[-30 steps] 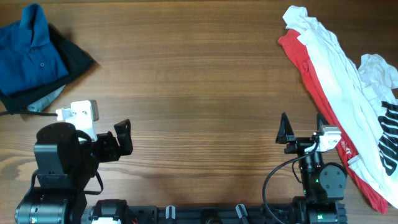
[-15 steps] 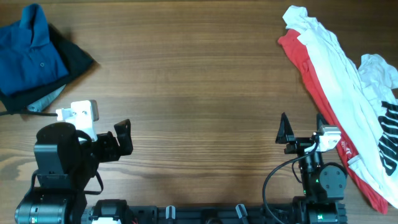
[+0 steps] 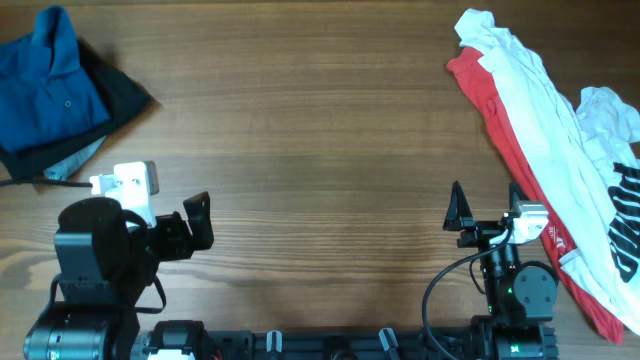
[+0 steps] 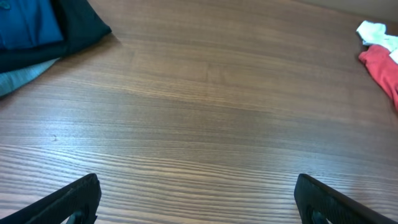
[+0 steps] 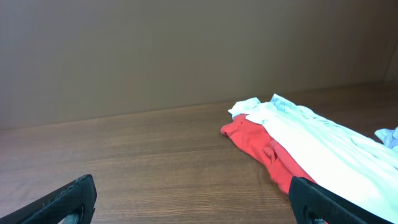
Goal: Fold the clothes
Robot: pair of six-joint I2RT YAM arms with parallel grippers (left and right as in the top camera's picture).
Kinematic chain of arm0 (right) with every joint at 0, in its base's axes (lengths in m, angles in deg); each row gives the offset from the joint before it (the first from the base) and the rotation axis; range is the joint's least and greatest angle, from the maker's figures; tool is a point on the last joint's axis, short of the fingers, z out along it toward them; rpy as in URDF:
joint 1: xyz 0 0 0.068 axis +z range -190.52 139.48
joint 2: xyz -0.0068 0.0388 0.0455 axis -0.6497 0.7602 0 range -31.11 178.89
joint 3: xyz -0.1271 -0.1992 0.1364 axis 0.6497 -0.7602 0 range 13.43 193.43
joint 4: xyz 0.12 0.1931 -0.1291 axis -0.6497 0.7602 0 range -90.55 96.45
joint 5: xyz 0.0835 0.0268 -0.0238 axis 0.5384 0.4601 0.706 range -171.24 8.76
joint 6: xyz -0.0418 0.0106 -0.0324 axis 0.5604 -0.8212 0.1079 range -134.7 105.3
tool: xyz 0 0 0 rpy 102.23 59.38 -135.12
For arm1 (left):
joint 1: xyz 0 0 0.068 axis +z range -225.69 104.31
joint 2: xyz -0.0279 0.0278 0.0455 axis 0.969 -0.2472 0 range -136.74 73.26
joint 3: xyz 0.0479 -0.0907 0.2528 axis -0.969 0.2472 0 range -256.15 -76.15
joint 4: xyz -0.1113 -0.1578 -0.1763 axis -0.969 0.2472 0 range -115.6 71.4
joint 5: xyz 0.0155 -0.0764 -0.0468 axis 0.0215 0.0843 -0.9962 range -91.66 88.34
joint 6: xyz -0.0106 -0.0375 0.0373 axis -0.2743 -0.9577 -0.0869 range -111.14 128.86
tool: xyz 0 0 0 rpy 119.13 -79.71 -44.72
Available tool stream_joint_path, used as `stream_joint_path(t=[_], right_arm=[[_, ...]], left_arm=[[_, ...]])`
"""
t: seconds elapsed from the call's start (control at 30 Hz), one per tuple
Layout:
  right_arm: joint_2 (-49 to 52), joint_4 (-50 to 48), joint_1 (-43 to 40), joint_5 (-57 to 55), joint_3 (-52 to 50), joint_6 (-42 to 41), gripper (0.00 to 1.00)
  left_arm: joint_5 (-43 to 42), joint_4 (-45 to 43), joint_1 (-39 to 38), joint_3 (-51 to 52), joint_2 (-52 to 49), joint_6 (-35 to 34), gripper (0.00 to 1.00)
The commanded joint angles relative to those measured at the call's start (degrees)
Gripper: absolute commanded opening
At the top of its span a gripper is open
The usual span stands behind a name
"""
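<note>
A deep-blue polo shirt (image 3: 45, 85) lies folded at the far left on top of dark and grey cloth; its edge shows in the left wrist view (image 4: 25, 22). A red T-shirt (image 3: 495, 110) and a white T-shirt (image 3: 545, 105) lie crumpled in a long heap at the right, also in the right wrist view (image 5: 261, 143). My left gripper (image 3: 200, 222) is open and empty near the front left, over bare wood (image 4: 196, 199). My right gripper (image 3: 485, 210) is open and empty at the front right, just left of the red shirt (image 5: 193, 202).
A dark garment (image 3: 118, 92) and a light grey one (image 3: 75, 160) lie under the blue polo. A white cloth with black print (image 3: 620, 215) lies at the right edge. The wooden table (image 3: 320, 150) spreads between the two piles. The arm bases stand along the front edge.
</note>
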State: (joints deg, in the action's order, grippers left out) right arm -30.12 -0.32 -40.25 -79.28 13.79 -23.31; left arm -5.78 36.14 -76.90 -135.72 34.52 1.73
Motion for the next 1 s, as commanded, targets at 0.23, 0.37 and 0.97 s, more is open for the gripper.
stream_joint_path(t=[0.23, 0.37, 0.97], right_arm=[[-0.7, -0.3, -0.1, 1.1, -0.1, 1.1, 1.00], [-0.7, -0.3, -0.1, 1.1, -0.1, 1.1, 1.00], [-0.7, -0.3, -0.1, 1.1, -0.1, 1.1, 1.00]], left_arm=[[0.8, -2.1, 8.0, 11.9, 20.1, 0.7, 1.00], [-0.4, -9.4, 8.1, 22.9, 28.1, 0.5, 1.00], [-6.5, -63.7, 7.5, 59.2, 38.6, 0.9, 1.00]])
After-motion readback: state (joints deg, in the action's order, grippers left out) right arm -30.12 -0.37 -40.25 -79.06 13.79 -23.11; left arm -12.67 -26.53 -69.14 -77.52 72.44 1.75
